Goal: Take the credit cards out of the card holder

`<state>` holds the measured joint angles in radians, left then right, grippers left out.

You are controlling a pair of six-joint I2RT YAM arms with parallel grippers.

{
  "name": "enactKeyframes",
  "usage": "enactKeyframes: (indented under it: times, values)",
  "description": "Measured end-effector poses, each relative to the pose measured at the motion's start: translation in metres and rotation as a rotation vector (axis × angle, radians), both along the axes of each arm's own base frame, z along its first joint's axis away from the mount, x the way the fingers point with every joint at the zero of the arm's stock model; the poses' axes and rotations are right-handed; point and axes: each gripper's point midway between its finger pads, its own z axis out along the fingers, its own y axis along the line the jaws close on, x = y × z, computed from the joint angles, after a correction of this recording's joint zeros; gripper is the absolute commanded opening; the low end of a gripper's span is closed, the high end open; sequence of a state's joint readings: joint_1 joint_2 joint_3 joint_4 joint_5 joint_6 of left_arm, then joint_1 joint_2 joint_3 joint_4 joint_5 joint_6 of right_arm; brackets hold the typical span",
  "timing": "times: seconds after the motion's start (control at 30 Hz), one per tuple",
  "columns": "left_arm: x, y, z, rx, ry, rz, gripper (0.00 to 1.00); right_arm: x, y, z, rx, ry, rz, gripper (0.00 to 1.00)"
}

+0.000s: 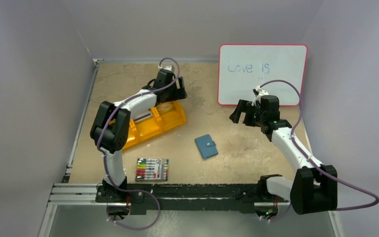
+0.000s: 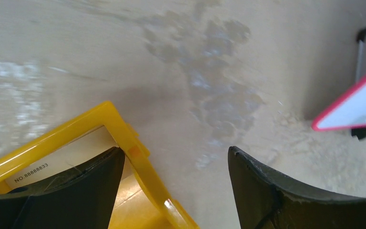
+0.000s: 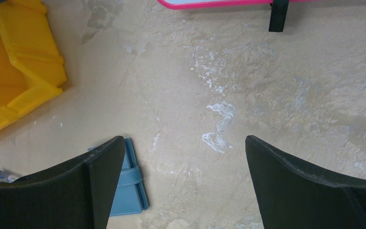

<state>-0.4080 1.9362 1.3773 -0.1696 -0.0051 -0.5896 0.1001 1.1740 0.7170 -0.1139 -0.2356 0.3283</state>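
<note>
- The card holder (image 1: 206, 146) lies flat on the table (image 1: 227, 163), folded shut with its tab across the front; a numbered card shows in the orange bin.
- Judging from that, the work is under way: at least one card is already out of the holder.
- The right claw (image 3: 183, 138) hovers up and to the right of the holder, jaws apart and empty.
- The left claw (image 2: 175, 150) hangs far to the holder's upper left, over the orange bin (image 1: 172, 118), jaws apart and empty.
- A marker pack (image 1: 152, 169) sits to the holder's lower left, a whiteboard (image 1: 261, 74) beyond it.
</note>
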Motion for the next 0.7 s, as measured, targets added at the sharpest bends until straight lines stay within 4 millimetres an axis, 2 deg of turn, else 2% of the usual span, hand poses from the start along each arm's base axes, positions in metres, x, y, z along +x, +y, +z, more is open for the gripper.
enactKeyframes:
  times: [0.23,0.37,0.53,0.7]
  values:
    - [-0.03,-0.074,0.004,-0.063,-0.013,-0.138,0.78,-0.002,0.001,-0.006,0.003,0.02,0.005,0.97]
    - [-0.04,-0.103,0.006,-0.112,-0.022,-0.164,0.78,-0.007,0.007,-0.01,0.027,0.033,0.033,0.96]
    - [-0.033,-0.121,0.01,-0.157,-0.031,-0.151,0.78,-0.015,0.018,-0.018,0.078,0.043,0.087,0.91]
    - [-0.016,-0.14,0.014,-0.193,-0.047,-0.14,0.78,-0.032,0.031,-0.031,0.133,0.074,0.139,0.86]
